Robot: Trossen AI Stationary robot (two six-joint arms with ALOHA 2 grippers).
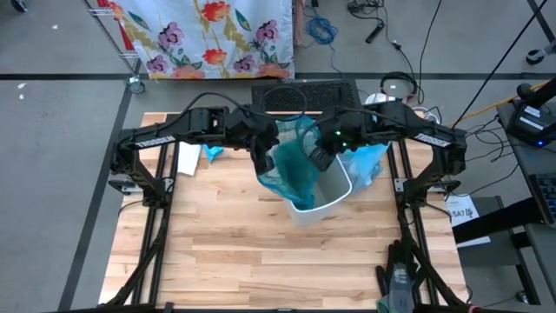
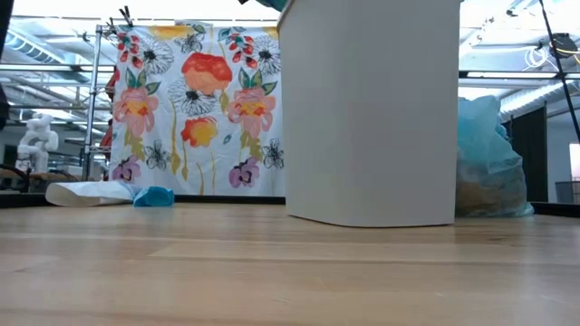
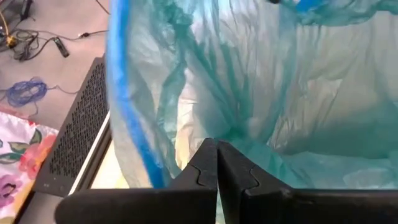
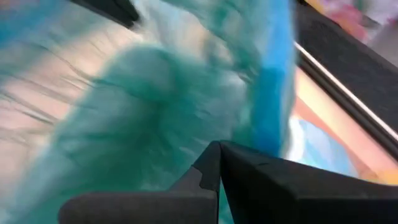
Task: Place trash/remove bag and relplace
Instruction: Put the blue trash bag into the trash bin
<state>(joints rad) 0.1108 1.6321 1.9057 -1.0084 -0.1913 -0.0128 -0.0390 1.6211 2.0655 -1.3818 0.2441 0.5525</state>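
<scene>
Both my grippers hold a teal-green plastic bag (image 1: 294, 161) spread above a white bin (image 1: 321, 198) at the table's middle. My left gripper (image 1: 263, 163) is shut on the bag's left side, and my right gripper (image 1: 322, 158) is shut on its right side. The bin (image 2: 372, 109) stands upright on its base. To its right, the pale sky-blue bag (image 1: 369, 161) sits on the table, bulging and gathered at its top. Brownish trash (image 2: 480, 192) shows through its lower part. My left gripper pinches the teal-green bag's thin film (image 3: 208, 134) between its two shut fingers, close to the blue band along the bag's mouth (image 3: 127, 106). It comes slanting down from the table's left. The bag hangs slack, draped over the bin's left rim. My right gripper pinches the teal-green bag's film (image 4: 205, 134) between its shut fingers, next to the blue mouth band (image 4: 270, 93). It comes slanting down from the table's right. The view is blurred, so I cannot tell whether it holds one layer or several.
A white packet (image 1: 189, 158) and a small blue bit (image 1: 213, 153) lie at the table's far left. A black grille (image 1: 304, 94) lies at the far edge, with a flowered cloth (image 2: 195, 100) behind it. The near half of the wooden table (image 1: 287, 261) is bare but for dark gloves and a grey item at its right side.
</scene>
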